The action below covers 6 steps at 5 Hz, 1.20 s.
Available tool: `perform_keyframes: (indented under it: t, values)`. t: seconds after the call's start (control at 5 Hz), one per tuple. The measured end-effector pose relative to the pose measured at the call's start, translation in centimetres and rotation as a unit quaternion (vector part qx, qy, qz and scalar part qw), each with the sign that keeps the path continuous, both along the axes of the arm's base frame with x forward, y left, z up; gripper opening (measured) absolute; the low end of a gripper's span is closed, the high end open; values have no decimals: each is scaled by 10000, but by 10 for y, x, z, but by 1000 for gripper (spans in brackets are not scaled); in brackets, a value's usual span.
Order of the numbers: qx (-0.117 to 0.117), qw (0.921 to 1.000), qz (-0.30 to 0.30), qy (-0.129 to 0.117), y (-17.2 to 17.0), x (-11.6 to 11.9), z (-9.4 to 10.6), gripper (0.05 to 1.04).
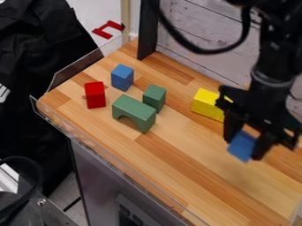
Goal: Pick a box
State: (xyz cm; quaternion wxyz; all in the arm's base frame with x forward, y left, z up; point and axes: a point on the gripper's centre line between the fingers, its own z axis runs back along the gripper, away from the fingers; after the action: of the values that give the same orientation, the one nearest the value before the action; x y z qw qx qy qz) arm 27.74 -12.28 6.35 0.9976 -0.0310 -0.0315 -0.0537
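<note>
The black gripper [243, 143] hangs over the right part of the wooden counter, shut on a blue block [242, 146] held between its two fingers. Just left of the gripper lies a yellow block [207, 104], its right end partly behind the arm. Farther left, a second blue block [122, 77] stands upright near the back, with a red block [95, 95] standing to its left and front. A green arch block [134, 112] sits in front of a small green block [154, 97].
The wooden counter [177, 161] has a clear plastic rim along its left and front edges. A dark upright post [147, 31] and a whitish plank wall [198, 26] stand behind it. A black cable loops down at the top.
</note>
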Motion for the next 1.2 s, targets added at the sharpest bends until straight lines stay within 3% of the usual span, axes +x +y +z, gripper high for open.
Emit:
perform_keyframes:
  t: [0.4, 1.0, 1.2]
  values:
    - [-16, 9973, 675, 289, 47, 14, -21, 563]
    - [175, 9936, 884, 681, 68, -6, -59, 563]
    - [132, 9921, 1131, 533, 72, -6, -63, 563]
